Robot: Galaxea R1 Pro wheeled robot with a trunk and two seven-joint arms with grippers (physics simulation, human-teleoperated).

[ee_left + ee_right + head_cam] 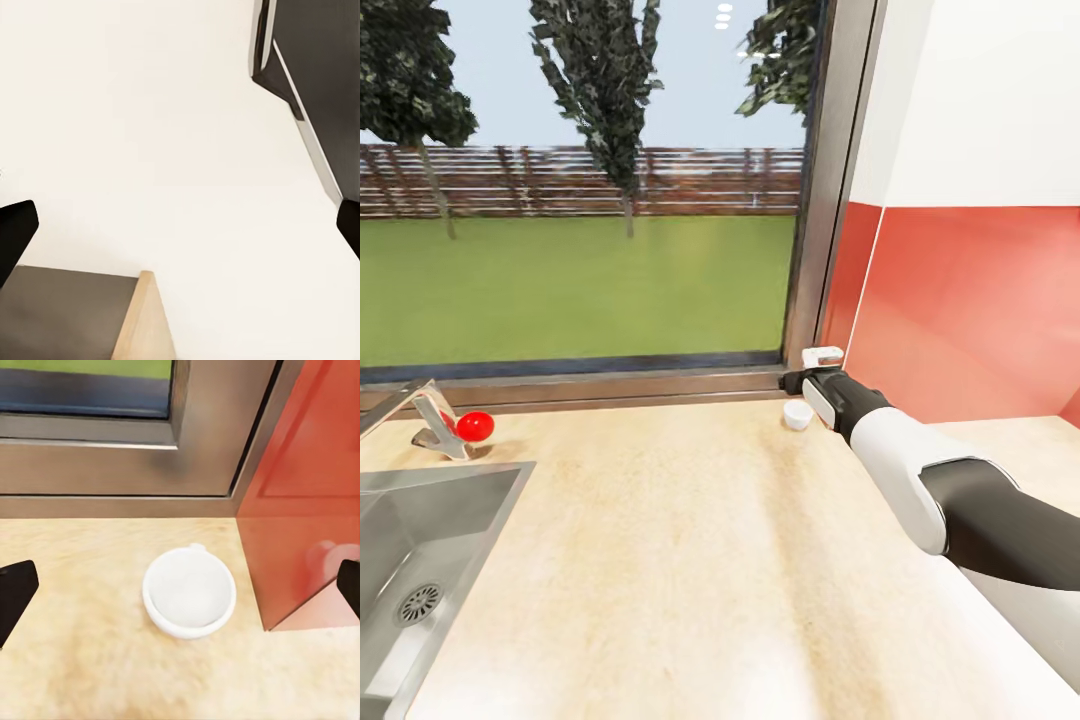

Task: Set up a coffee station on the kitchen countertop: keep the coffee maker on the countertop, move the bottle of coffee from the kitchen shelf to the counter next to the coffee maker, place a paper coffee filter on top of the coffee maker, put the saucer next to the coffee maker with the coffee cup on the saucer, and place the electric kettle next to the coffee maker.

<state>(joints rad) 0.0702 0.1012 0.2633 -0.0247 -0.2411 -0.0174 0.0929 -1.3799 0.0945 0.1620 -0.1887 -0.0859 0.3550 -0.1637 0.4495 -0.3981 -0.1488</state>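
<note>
The coffee cup (796,415) is a tiny white round cup standing upright on the kitchen countertop (690,560), close to the window sill and the red backsplash corner. My right gripper (807,376) hovers just behind and above it, open. In the right wrist view the coffee cup (189,592) lies centred between the two black fingertips (15,596), with wide gaps on both sides and no contact. My left gripper (180,229) is open and holds nothing, facing a plain white surface.
A steel sink (420,570) with a faucet and red knob (474,426) sits at the countertop's left. A large window (580,200) runs along the back. The red backsplash (970,310) walls off the right. A tan wood edge (146,322) and a dark panel (322,67) appear in the left wrist view.
</note>
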